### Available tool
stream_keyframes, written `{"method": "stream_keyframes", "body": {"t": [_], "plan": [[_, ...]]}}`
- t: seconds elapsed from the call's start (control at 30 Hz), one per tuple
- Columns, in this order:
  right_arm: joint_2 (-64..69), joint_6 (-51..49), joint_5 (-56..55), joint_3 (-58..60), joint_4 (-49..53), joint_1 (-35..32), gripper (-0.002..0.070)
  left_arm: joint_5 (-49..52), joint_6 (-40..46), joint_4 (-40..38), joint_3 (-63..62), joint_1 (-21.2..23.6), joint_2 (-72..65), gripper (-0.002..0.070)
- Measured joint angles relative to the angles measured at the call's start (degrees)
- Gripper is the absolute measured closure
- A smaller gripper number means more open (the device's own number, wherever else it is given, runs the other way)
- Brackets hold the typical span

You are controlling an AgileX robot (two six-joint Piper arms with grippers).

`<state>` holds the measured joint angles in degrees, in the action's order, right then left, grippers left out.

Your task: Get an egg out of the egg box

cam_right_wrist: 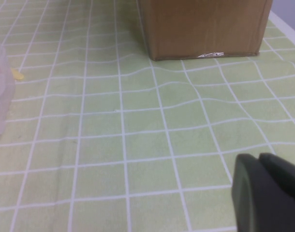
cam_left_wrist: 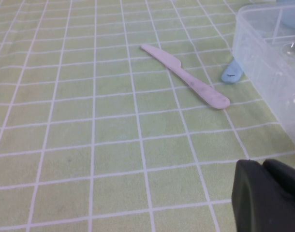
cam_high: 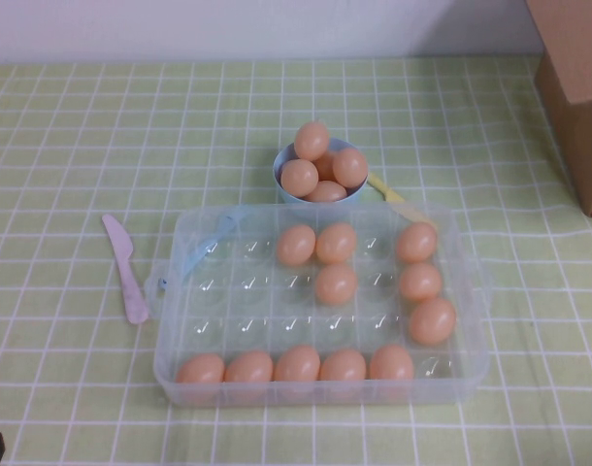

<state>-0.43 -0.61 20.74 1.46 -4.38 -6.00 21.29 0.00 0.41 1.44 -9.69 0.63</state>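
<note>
High view, left to right: pink plastic knife (cam_high: 124, 268) flat on the green checked cloth (cam_high: 63, 146), just left of the egg box (cam_high: 471, 330), off to the side of the job. Egg box central, lid off, so cups reachable from above; eggs along the near row, down the right column, three near the middle. Likeliest pick: the egg (cam_high: 336, 284) standing alone mid-box, free on most sides. Blue bowl (cam_high: 284, 167) just behind the egg box, heaped with eggs, probably the drop spot. Cardboard box (cam_high: 577, 87) far right. Left gripper (cam_left_wrist: 271, 195) low over cloth near the knife; right gripper (cam_right_wrist: 268, 193) parked near the cardboard; both jaws closed.
</note>
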Motion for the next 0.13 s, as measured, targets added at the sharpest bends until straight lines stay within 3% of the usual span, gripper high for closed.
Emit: {"method": "stream_keyframes", "body": {"t": [0.13], "plan": [[0.0,0.0,0.0,0.0,0.0,0.0,0.0694,0.0,0.0,0.0,0.0,0.0,0.0,0.0679]]}}
